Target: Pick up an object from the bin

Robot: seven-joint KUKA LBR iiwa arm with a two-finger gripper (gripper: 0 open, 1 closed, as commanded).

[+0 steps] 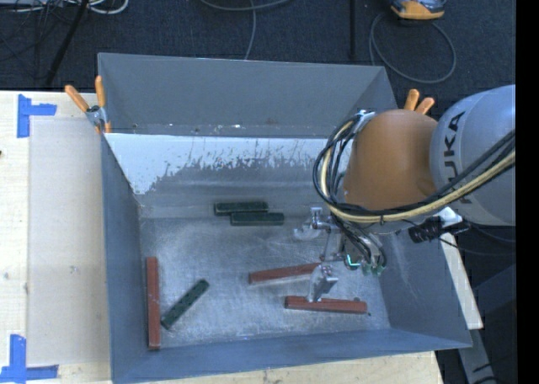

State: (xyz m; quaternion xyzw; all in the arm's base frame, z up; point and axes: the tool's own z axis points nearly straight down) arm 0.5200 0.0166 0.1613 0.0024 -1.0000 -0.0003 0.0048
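Red-brown bar [282,274] lies flat on the floor of the bin [253,113], right of centre, long, thin and slightly slanted. You see the arm reach in from the right, its orange cover [387,159] and looped cables above the gripper [323,283], which points down at that bar's right end. You cannot tell whether the claw is released or clenched. A second red-brown bar [328,306] lies just in front of it. Two dark green bars [248,213] lie side by side further back.
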